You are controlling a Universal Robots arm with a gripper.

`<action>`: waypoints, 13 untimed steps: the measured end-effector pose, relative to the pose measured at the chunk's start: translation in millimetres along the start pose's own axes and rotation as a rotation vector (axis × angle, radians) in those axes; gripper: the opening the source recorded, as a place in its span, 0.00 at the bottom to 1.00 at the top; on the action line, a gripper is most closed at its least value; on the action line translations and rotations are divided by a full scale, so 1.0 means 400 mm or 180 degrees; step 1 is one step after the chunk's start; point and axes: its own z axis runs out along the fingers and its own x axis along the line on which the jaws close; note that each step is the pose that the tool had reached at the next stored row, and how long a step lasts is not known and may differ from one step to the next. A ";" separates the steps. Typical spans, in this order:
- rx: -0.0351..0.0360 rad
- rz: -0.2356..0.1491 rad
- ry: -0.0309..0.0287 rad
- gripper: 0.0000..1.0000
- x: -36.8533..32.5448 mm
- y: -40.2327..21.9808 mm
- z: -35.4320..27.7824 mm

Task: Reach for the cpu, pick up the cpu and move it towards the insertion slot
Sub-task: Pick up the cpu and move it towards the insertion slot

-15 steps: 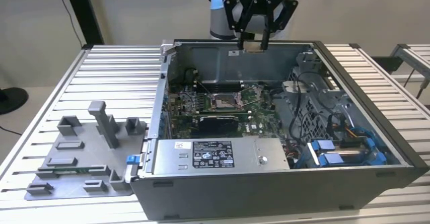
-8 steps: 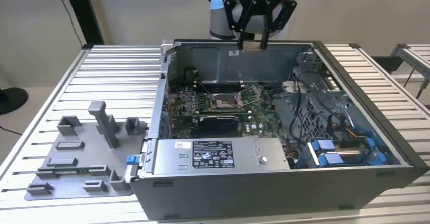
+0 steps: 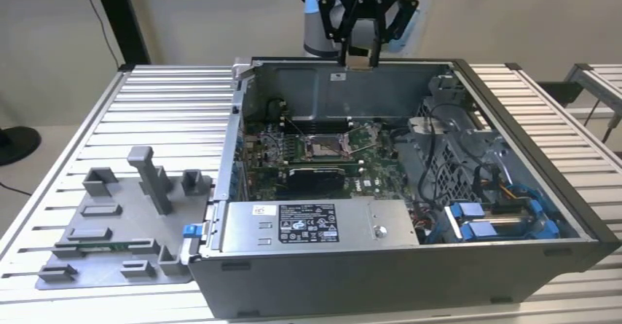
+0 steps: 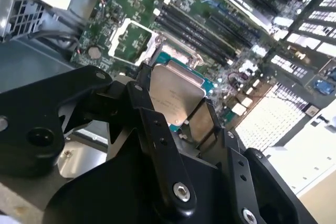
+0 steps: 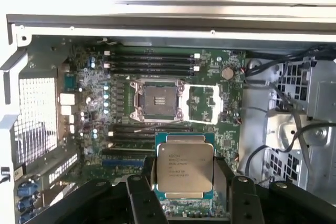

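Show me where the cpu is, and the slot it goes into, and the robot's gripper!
cpu [image 5: 185, 169], first wrist view, middle of its silvery top.
insertion slot [image 5: 157, 99], first wrist view, its dark centre.
gripper [image 3: 357, 53], exterior view, between its fingertips, above the open computer case's back wall.

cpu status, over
Gripper shut on cpu, high over the open case. Insertion slot open, lever up. Nothing seen between them.

A ribbed metal table [image 3: 165, 102] is carrying everything. An open computer case [image 3: 408, 266] is sitting across its middle, and at about eight o'clock from it a grey fixture plate [image 3: 107, 255] with upright blocks is lying flat.
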 end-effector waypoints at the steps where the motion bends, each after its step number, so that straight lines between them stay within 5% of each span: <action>1: 0.0000 0.0000 0.0000 0.00 0.001 0.010 0.001; 13: 0.0000 0.0000 0.0001 0.00 0.003 0.111 0.015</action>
